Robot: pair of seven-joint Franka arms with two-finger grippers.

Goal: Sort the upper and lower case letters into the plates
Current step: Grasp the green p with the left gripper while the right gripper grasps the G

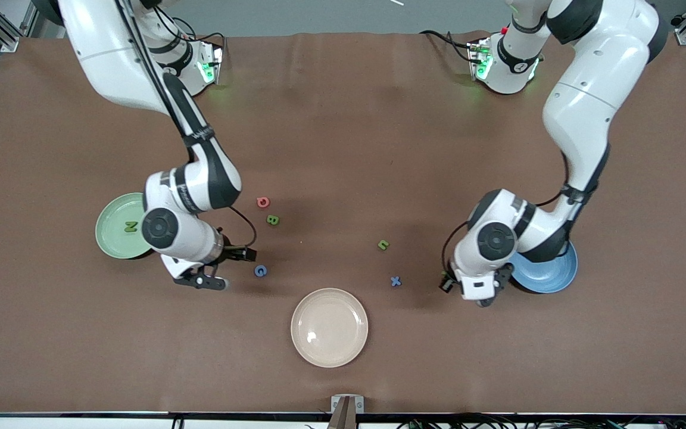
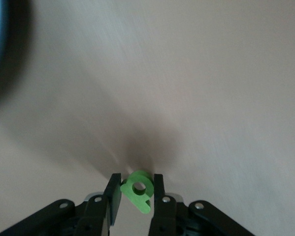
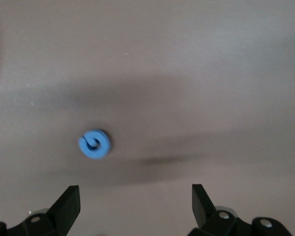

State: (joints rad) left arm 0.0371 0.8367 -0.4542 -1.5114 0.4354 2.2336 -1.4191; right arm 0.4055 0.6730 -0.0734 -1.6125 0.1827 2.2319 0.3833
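- Left gripper (image 2: 135,192) is pinched on a bright green letter (image 2: 137,190), up over bare bench (image 1: 343,131) just beside the blue plate (image 1: 551,275)
- Blue plate sits toward the left arm's end of the bench, partly hidden under that arm's wrist; what lies in it can't be made out
- Right gripper (image 3: 136,204) hangs with its fingers spread wide, over the bench just beside a blue G (image 3: 94,144), touching nothing
- Mint green plate (image 1: 118,226) lies at the right arm's end, with a green N (image 1: 131,226) lying in it
- Loose on the bench: a red letter (image 1: 263,202) and a green B (image 1: 273,220) close together, both farther from the front camera than the G
- More toward the left arm's end, a small green u (image 1: 383,245), and a blue x (image 1: 396,281) nearer the front camera
- Cream plate (image 1: 330,327) sits nearest the front camera, mid-bench, nothing in it
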